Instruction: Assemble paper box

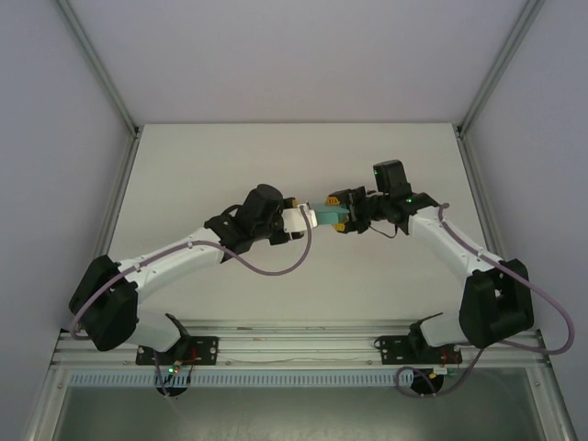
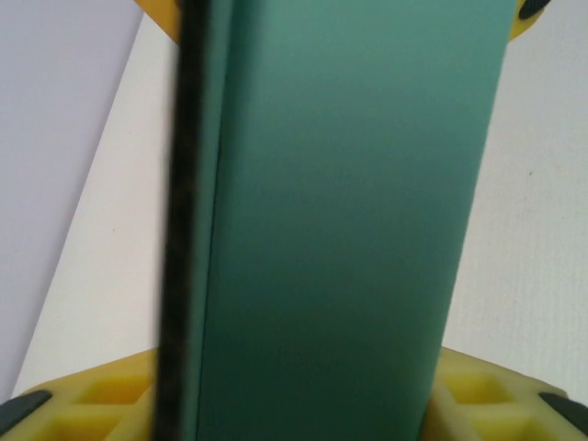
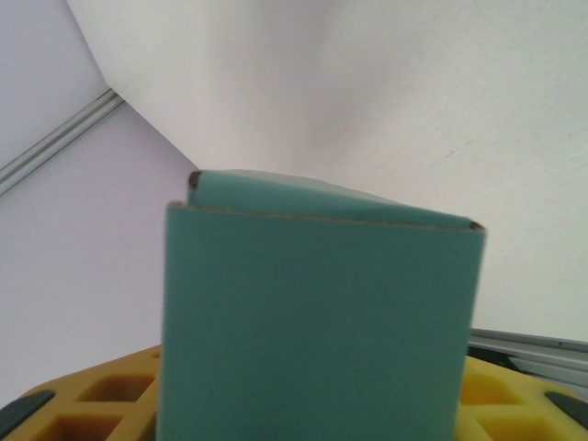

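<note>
Holding a paper box (image 1: 327, 216) between left claw (image 1: 310, 219) and right claw (image 1: 343, 220), tip to tip over the middle of the bench (image 1: 276, 165), well out from both arm bases. Folded up into a small rectangular shape, teal-green and plain, with raw card edges visible at two corners from the right wrist.

From the left wrist: pinched between yellow fingers (image 2: 478, 400) at left and right, spanning the whole gap and touching both. Left claw closed on the box, by the look of it. From the right wrist: seen close up between two yellow fingers (image 3: 83, 404) at the bottom of the view. Firm grip or mere contact on the right claw's side: cannot tell.

Judging by the thin card: very light, hollow, easy to dent or skew out of square, and fairly smooth against the pads. Best taken across two opposite flat faces, close to a folded edge for stiffness. Never by a loose flap or an open seam. Squeeze only enough to stop slipping. Crushing looks a likelier fault than dropping. Worth keeping one claw firmly on before loosening the other, and avoiding any twist between the two while both have contact.
</note>
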